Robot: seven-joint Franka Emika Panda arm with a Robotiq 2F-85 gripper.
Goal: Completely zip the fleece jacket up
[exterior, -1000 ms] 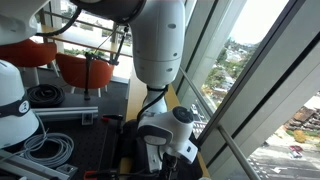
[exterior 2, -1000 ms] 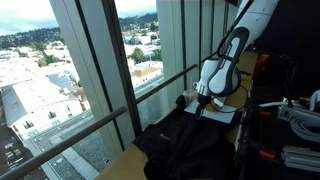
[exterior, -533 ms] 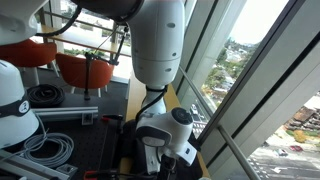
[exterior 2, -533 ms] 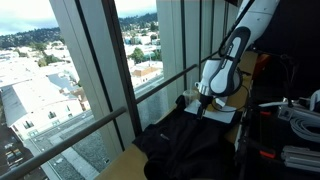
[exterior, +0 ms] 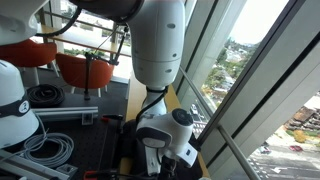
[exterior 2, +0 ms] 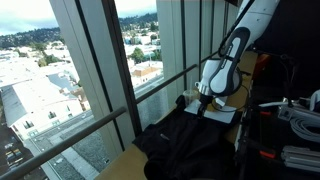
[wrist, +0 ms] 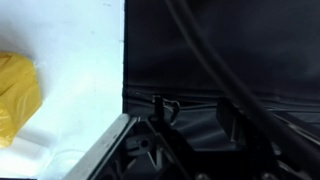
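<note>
The fleece jacket (exterior 2: pixel 185 140) is soft, matt black cloth; the worktop (exterior 2: pixel 120 167) smooth pale wood; the arm's shell (exterior: pixel 160 40) glossy white plastic.

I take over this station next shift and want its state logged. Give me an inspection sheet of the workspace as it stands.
Surface: wooden table beside the window, largely covered by the garment.
Job's things: black soft fleece jacket lies rumpled on the table; how far its zipper is closed cannot be told.
Clutter: yellow object at the edge of the wrist view, too blurred to identify.
Grippers: claw low at the jacket's far end; partly open; whether it is moving cannot be told.
Cables: white cable coils beside the table; grey coiled cables near the robot's base.
Surroundings: tall glass windows overlooking a city; orange chairs behind the arm.
</note>
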